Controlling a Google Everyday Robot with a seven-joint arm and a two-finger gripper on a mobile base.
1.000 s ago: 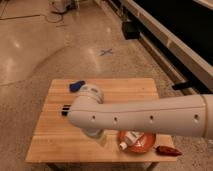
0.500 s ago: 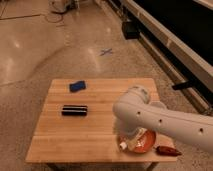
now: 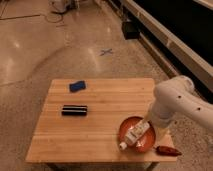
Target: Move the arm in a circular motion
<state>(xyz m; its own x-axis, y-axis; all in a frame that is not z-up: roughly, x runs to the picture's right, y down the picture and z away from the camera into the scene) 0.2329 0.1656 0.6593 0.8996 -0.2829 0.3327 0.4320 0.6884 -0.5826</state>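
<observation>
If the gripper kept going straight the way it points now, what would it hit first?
Likely the red plate: the gripper, at the arm's pale tip, points almost straight down just over it; depth is unclear.

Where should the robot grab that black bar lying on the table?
Probably best: grip the black bar at mid-length, across its narrow width, coming from straight above, since it lies flat, long and slim, on the table. The end effector hangs at the orange bowl, far right.
</observation>
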